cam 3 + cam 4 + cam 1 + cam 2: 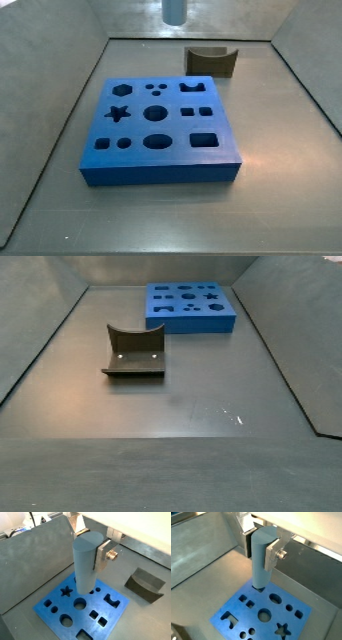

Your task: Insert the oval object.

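My gripper (90, 547) is shut on the oval object (85, 567), a long pale grey post held upright by its top end between the silver fingers (103, 556). Both wrist views show this grip (261, 548). The post (260, 569) hangs in the air over the blue block (62, 607), with its lower end high above the inner part of the block (238, 609). In a side view only the post's lower end (174, 10) shows, high above the blue block (160, 172). The gripper is out of frame in both side views.
A brown block with a curved notch (210, 60) stands on the floor behind the blue block, apart from it (134, 354), and also shows in a wrist view (145, 584). Grey walls slope up round the floor (174, 446). The blue block (190, 322) lies flat near one wall.
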